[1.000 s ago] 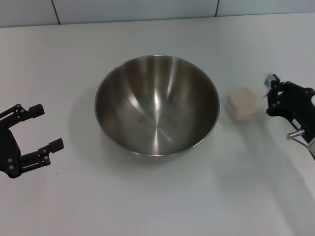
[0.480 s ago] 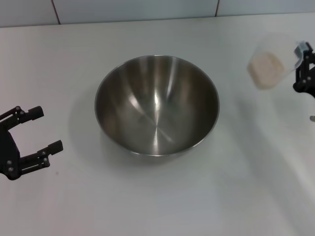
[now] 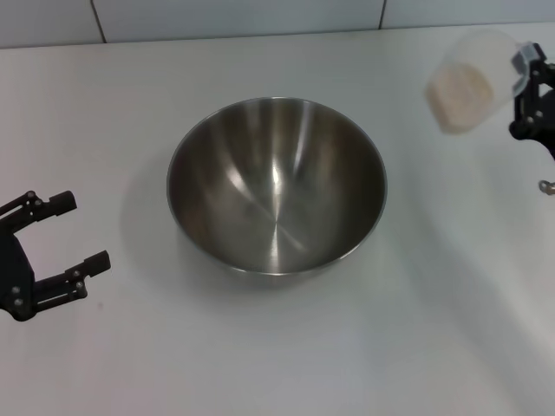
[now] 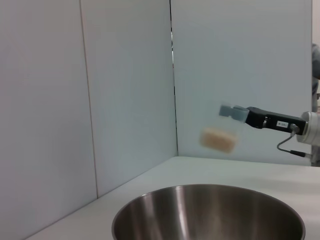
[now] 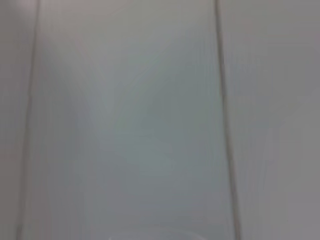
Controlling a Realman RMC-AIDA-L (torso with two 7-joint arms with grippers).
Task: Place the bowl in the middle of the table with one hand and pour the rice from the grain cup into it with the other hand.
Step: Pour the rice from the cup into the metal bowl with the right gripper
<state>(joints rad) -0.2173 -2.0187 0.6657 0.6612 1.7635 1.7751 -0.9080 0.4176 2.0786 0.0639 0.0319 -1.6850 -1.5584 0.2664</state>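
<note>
The steel bowl (image 3: pixel 277 186) stands empty in the middle of the white table (image 3: pixel 286 364). My right gripper (image 3: pixel 520 91) at the far right is shut on the clear grain cup (image 3: pixel 475 56) and holds it in the air, tilted, to the right of the bowl and behind it. The rice (image 3: pixel 453 95) is a pale mass inside the cup. The left wrist view shows the bowl's rim (image 4: pixel 150 202), the raised cup (image 4: pixel 217 139) and the right gripper (image 4: pixel 239 114) beyond it. My left gripper (image 3: pixel 82 231) is open and empty, left of the bowl.
A grey panelled wall (image 3: pixel 234 17) runs along the table's back edge. The right wrist view shows only this wall (image 5: pixel 150 115). Bare tabletop lies in front of the bowl and to both sides.
My right gripper has lifted the cup of rice off the table beside the bowl, then shifted it slightly towards the bowl. My left gripper has stayed where it was.
</note>
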